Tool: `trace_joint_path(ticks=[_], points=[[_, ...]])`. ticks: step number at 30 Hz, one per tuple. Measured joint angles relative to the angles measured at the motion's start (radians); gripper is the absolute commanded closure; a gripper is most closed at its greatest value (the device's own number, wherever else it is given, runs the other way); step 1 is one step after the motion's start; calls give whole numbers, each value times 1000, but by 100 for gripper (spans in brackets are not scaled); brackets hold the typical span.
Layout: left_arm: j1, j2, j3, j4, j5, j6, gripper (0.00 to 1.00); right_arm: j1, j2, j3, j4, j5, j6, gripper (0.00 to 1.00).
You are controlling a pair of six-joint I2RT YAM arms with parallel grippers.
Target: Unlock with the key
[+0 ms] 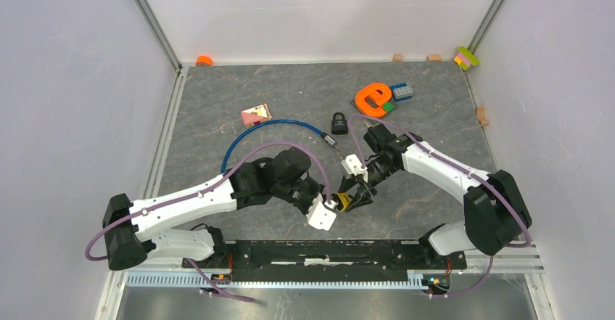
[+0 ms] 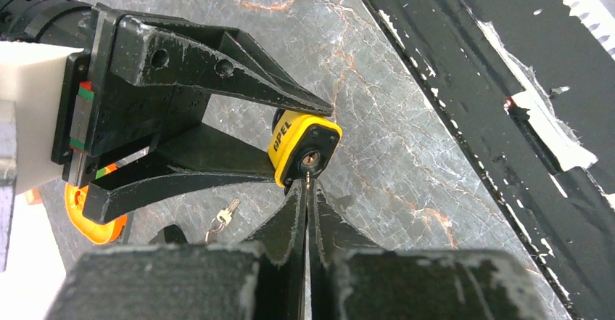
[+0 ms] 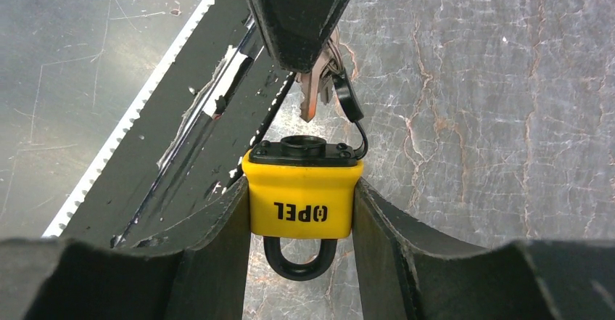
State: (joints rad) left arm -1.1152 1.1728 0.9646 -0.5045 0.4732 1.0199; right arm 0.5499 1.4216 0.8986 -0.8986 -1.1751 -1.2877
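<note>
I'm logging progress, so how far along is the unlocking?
Done: right fingers grip the yellow padlock; left fingers pinch the key. In hand: key tip lined up at the keyhole, not visibly inserted. Remaining: insert, turn, free the shackle, which looks closed.

Yellow OPEL padlock (image 3: 301, 197) is up off the table, clamped by its sides in the right gripper (image 3: 301, 189). Its black shackle (image 3: 299, 258) is seated at both ends and points back toward the wrist. The key (image 3: 313, 91), pinched in the left gripper (image 2: 307, 197), has its tip right at the keyway (image 2: 310, 160).
</note>
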Motion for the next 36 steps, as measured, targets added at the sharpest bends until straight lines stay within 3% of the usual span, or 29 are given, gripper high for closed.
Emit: trace_joint_path(ticks=[15, 20, 26, 32, 36], points=[[-2, -15, -77, 99, -5, 37, 98, 0, 19, 0, 34, 6, 70, 100], [6, -35, -84, 136, -18, -19, 98, -1, -2, -8, 133, 68, 177, 100], [100, -51, -84, 193, 11, -260, 98, -23, -145, -84, 327, 200, 345, 100], [351, -40, -84, 248, 178, -626, 98, -53, -298, -165, 501, 326, 435, 100], [444, 21, -82, 340, 296, -883, 98, -53, -347, -201, 575, 396, 454, 100]])
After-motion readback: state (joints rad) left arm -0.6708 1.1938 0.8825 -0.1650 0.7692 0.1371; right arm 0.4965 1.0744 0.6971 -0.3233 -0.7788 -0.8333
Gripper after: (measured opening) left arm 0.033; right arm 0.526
